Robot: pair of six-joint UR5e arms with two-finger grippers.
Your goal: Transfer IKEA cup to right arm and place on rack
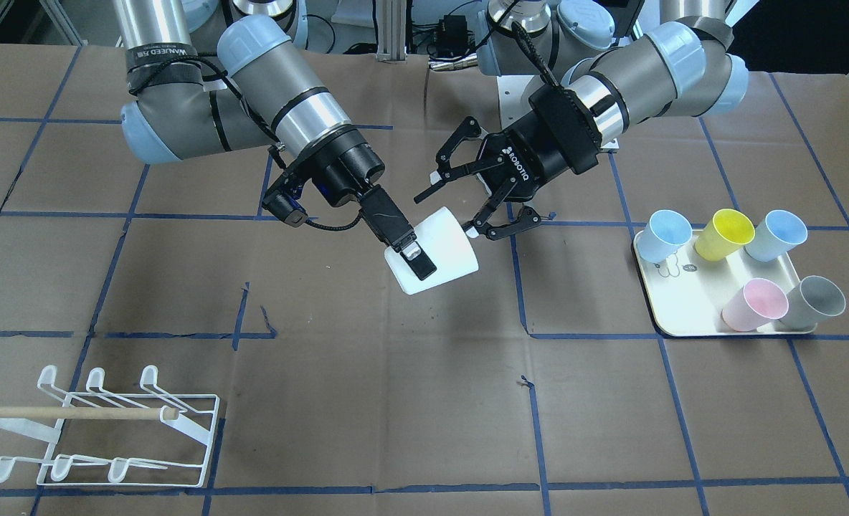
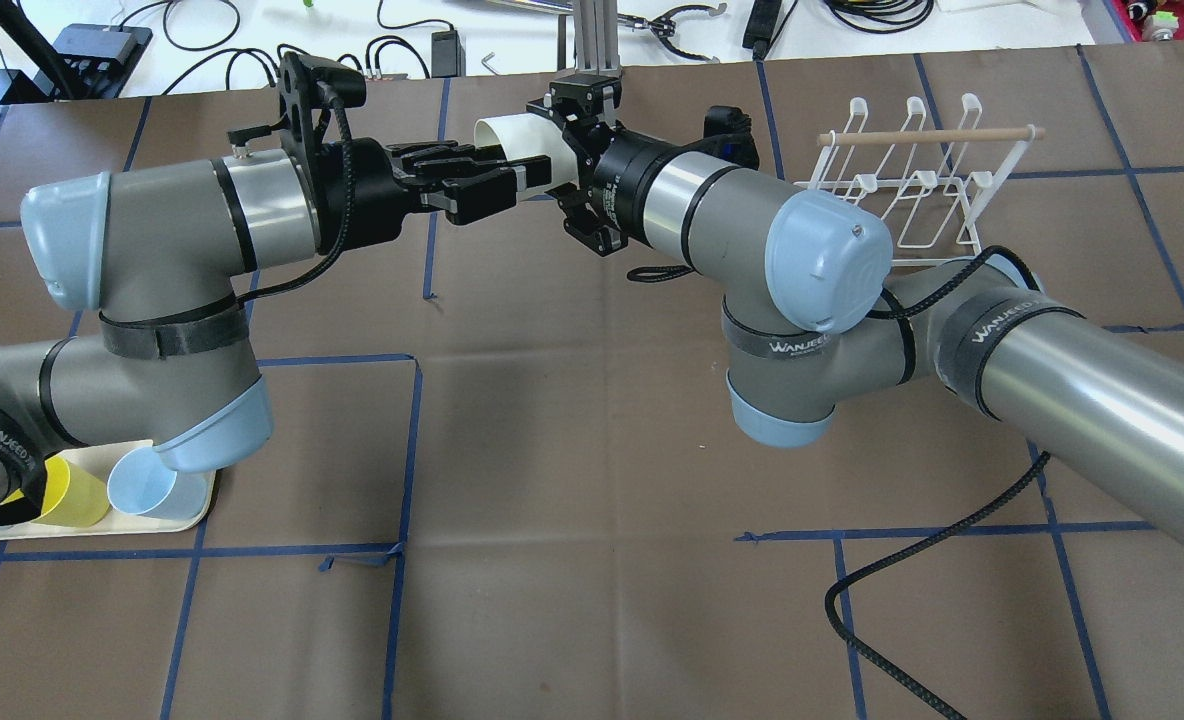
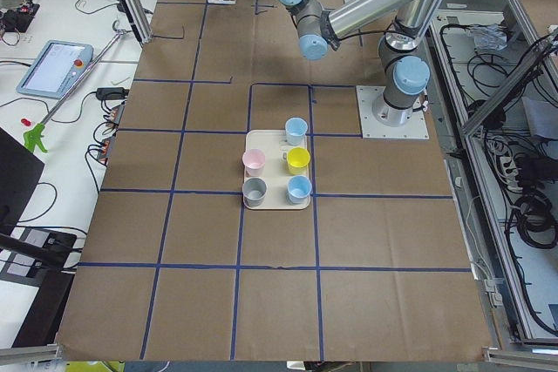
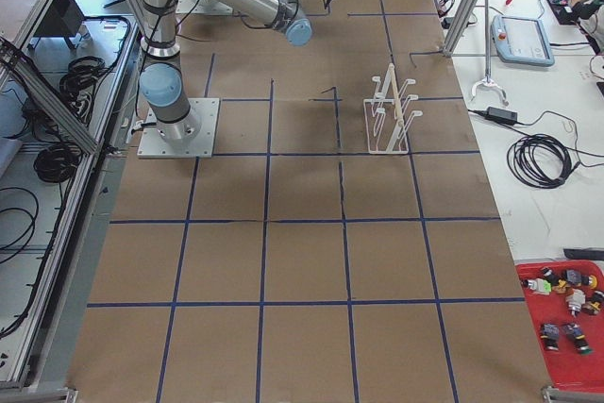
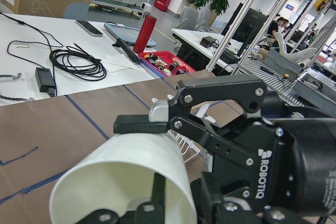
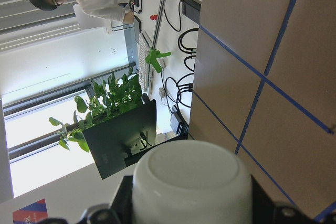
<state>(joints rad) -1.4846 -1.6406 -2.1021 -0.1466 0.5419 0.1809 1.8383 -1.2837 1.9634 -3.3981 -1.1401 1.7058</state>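
The white IKEA cup (image 1: pixel 447 247) hangs on its side above the middle of the table. My right gripper (image 1: pixel 419 252) is shut on it, with one black finger across its wall. My left gripper (image 1: pixel 454 213) is open, with its fingers on either side of the wall at the cup's mouth and not closed on it. From overhead the cup (image 2: pixel 512 135) sits between the left gripper (image 2: pixel 497 180) and the right gripper (image 2: pixel 562 130). The left wrist view looks into the cup's open mouth (image 5: pixel 126 182). The right wrist view shows its base (image 6: pixel 189 182). The white wire rack (image 1: pixel 109 430) stands empty at the table's corner.
A cream tray (image 1: pixel 683 315) on the left arm's side holds several coloured cups: blue (image 1: pixel 665 235), yellow (image 1: pixel 726 233) and pink (image 1: pixel 754 304) among them. Blue tape lines cross the brown table cover. A black cable (image 2: pixel 912 570) trails under the right arm.
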